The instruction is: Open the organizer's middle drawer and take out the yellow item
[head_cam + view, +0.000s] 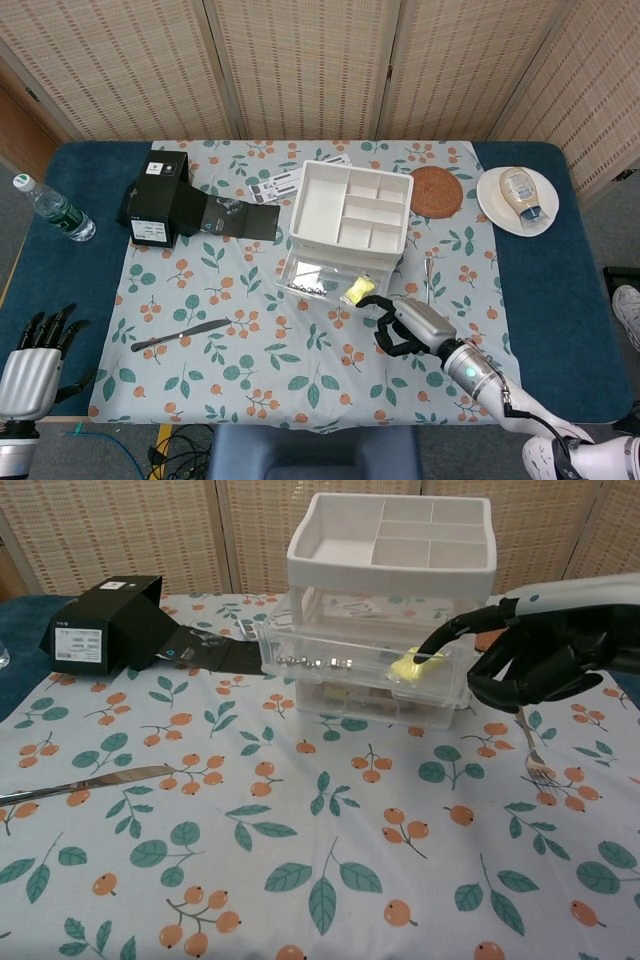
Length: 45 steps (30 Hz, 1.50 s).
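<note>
While one extended finger of the right hand reaches over the front right corner of the pulled-out clear plastic middle drawer, its tip at the small yellow item lying inside that corner, the other fingers curl inward beside the drawer, gripping nothing. Whether the fingertip actually touches the yellow item cannot be told. The drawer juts forward from the white-topped clear plastic organizer, whose divided top tray sits above it, and small shiny bits lie along the drawer's left part. A metal fork lies on the leaf-and-berry patterned tablecloth just below the right hand. Farther left are a table knife and an opened black cardboard box. The left hand hovers over the table's near left corner, fingers apart and holding nothing. A plastic water bottle lies on the blue table at far left.
</note>
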Each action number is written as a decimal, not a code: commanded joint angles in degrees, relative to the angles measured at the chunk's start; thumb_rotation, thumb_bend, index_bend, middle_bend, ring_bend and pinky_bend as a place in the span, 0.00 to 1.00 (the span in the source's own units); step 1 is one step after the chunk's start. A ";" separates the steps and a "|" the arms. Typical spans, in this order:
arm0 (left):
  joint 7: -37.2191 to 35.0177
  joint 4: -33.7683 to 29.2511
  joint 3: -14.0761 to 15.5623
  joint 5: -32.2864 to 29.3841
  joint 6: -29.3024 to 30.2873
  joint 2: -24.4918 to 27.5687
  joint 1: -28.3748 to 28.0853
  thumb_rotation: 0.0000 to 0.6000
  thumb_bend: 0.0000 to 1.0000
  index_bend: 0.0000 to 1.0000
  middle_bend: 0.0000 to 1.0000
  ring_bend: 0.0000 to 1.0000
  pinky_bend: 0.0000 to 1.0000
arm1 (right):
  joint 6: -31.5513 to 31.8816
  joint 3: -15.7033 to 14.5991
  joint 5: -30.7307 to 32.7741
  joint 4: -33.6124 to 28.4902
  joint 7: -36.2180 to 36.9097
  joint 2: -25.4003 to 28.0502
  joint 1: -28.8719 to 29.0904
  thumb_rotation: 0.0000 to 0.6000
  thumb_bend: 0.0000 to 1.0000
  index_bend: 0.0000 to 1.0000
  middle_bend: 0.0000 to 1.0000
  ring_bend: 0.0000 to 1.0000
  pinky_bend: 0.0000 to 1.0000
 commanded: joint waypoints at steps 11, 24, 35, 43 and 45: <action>-0.09 -0.12 -0.01 0.24 0.18 0.13 0.06 1.00 0.22 0.23 0.11 0.13 0.08 | 1.87 -1.56 -5.83 -2.94 1.13 2.30 -2.53 1.00 0.58 0.20 0.73 0.96 1.00; -0.06 -0.51 0.11 0.82 0.32 0.48 0.06 1.00 0.22 0.23 0.11 0.13 0.08 | 2.21 1.36 -11.24 -7.76 1.11 14.78 -2.10 1.00 0.58 0.11 0.73 0.96 1.00; 0.05 -0.74 0.25 1.19 0.35 0.39 0.06 1.00 0.22 0.23 0.11 0.13 0.08 | -19.85 5.44 -1.00 -4.34 -2.29 25.90 13.70 1.00 0.67 0.09 0.87 1.00 1.00; -0.04 -0.80 0.18 1.05 0.46 0.57 0.17 1.00 0.22 0.23 0.11 0.13 0.08 | -24.07 1.06 5.67 -0.34 -8.84 23.37 22.78 1.00 0.68 0.10 0.89 1.00 1.00; 0.03 -0.84 0.24 1.05 0.41 0.54 0.18 1.00 0.22 0.23 0.11 0.13 0.08 | -24.26 -0.52 7.07 0.33 -10.68 22.90 24.67 1.00 0.68 0.13 0.90 1.00 1.00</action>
